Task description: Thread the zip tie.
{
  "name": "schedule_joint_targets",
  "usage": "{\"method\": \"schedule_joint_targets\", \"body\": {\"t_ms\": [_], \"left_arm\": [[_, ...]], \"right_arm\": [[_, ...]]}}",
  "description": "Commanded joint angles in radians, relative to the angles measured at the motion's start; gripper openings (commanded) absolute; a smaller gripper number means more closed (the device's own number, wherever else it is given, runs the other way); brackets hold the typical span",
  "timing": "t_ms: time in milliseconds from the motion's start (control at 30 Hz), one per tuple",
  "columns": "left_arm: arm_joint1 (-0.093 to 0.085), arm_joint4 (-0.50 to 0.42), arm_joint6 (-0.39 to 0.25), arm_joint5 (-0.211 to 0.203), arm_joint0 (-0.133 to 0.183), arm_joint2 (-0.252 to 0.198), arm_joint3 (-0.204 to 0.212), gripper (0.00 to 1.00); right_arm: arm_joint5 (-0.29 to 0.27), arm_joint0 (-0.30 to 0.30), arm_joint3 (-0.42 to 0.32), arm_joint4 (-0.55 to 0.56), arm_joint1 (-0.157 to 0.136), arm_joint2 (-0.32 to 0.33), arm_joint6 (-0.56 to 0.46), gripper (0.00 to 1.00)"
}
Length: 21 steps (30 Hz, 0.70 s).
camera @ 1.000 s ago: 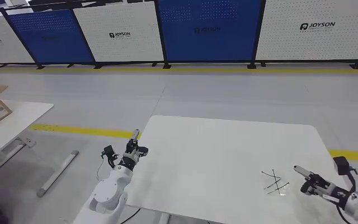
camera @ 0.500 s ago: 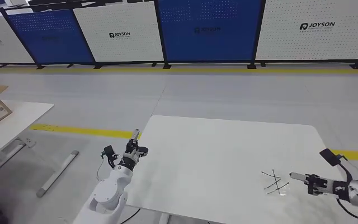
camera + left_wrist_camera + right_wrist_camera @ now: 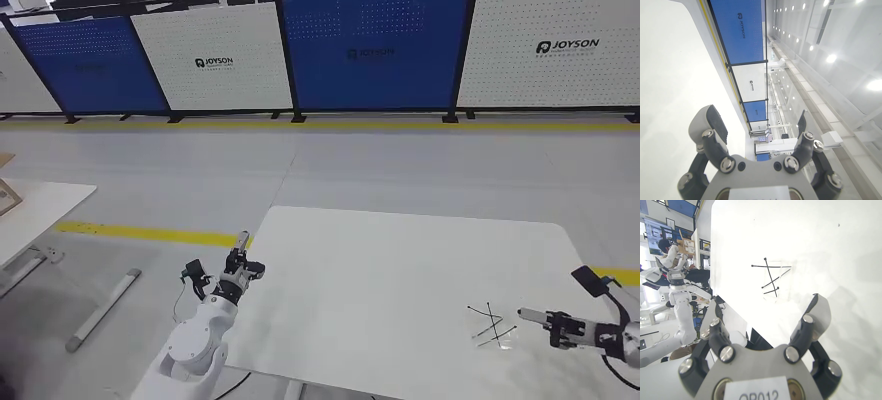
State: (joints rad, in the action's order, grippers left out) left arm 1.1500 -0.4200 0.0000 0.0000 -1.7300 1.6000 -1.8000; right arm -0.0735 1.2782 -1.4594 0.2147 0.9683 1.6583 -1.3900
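Reading the top view as a clock face centred on the white table, with twelve toward the far panels, a small heap of black zip ties is lying at about four o'clock, near the table's near right corner. Roughly four thin straps are crossing one another loosely, each lying as an open, nearly straight length with a small square head at one end. In the right wrist view the zip ties are resting partly on a clear plastic piece, whose edges are fading into the white surface and are hard to trace.

The right gripper is hanging at about three o'clock of the heap, just beside it, and is pointing at it from the table's right edge. Its own camera is showing the right gripper with its jaws spread wide and nothing between them. The ties are lying ahead of the fingertips and apart from them.

The left gripper is sitting between nine and ten o'clock, at the table's left edge, well apart from the ties and pointing toward twelve. In the left wrist view the left gripper is likewise standing with jaws apart, holding nothing.

Beyond the table a yellow floor line is running across, and blue and white pegboard panels are standing along the twelve o'clock side.
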Motion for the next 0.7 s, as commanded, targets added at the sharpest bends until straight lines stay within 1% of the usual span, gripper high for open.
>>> {"method": "schedule_joint_targets", "body": {"t_ms": [0, 33, 100, 233, 333, 400, 433, 667], "left_arm": [[0.000, 0.000, 0.000, 0.000, 0.000, 0.000, 0.000, 1.00], [0.000, 0.000, 0.000, 0.000, 0.000, 0.000, 0.000, 1.00], [0.000, 0.000, 0.000, 0.000, 0.000, 0.000, 0.000, 1.00], [0.000, 0.000, 0.000, 0.000, 0.000, 0.000, 0.000, 1.00], [0.000, 0.000, 0.000, 0.000, 0.000, 0.000, 0.000, 1.00], [0.000, 0.000, 0.000, 0.000, 0.000, 0.000, 0.000, 1.00], [0.000, 0.000, 0.000, 0.000, 0.000, 0.000, 0.000, 1.00], [0.000, 0.000, 0.000, 0.000, 0.000, 0.000, 0.000, 1.00]], "right_arm": [[-0.008, 0.003, -0.034, 0.002, -0.004, -0.004, 0.000, 1.00], [-0.004, 0.000, -0.045, 0.000, -0.007, -0.012, 0.000, 1.00], [0.028, -0.018, -0.052, 0.025, -0.012, -0.035, 0.000, 1.00], [0.090, -0.068, -0.045, 0.078, -0.024, -0.117, 0.000, 1.00], [0.114, -0.107, -0.019, 0.107, -0.034, -0.190, 0.000, 1.00], [0.116, -0.147, 0.019, 0.104, -0.041, -0.255, 0.000, 1.00], [0.116, -0.167, 0.040, 0.091, -0.045, -0.275, 0.000, 1.00], [0.116, -0.173, 0.046, 0.086, -0.047, -0.280, 0.000, 1.00]]}}
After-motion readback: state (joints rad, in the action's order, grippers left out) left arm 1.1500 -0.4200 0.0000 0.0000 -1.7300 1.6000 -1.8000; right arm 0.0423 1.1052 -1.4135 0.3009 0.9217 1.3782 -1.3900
